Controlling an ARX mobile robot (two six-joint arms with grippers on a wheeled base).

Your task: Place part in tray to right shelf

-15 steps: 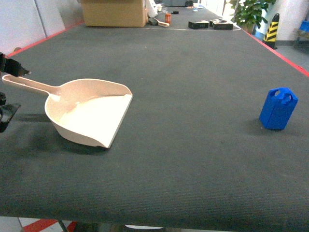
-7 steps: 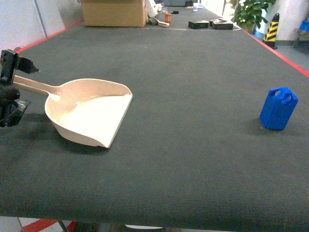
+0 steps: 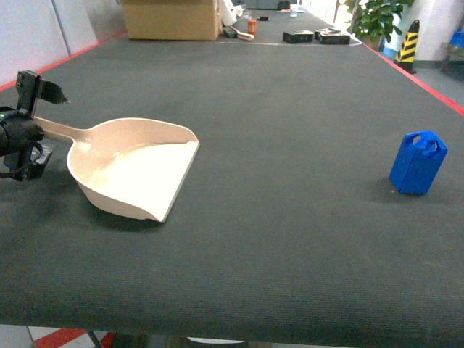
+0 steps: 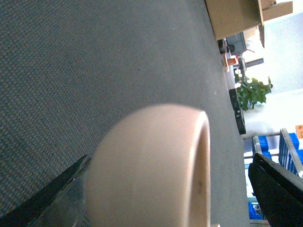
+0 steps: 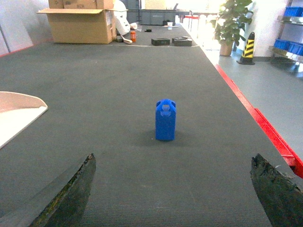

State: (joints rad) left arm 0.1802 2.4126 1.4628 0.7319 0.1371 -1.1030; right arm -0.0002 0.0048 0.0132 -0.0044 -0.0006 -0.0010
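Observation:
The beige tray (image 3: 138, 167) lies on the dark table at the left, its long handle (image 3: 58, 130) pointing left. My left gripper (image 3: 38, 123) straddles the end of that handle, jaws open, one finger above and one below. In the left wrist view the handle end (image 4: 151, 170) fills the space inside the left gripper (image 4: 161, 198), with a gap on its right side. The blue part (image 3: 417, 162) stands upright at the far right. The right wrist view shows the part (image 5: 165, 119) ahead of my open, empty right gripper (image 5: 173, 161), well apart from it.
A cardboard box (image 3: 170, 18) and small black items (image 3: 299, 36) sit at the table's far end. A red edge strip (image 3: 428, 83) runs along the table's right side, with a plant (image 3: 377, 18) and a striped bollard (image 3: 408, 43) beyond it.
My left gripper has moved in from the left edge toward the tray and now stands around the handle's end. The tray and the part have not moved.

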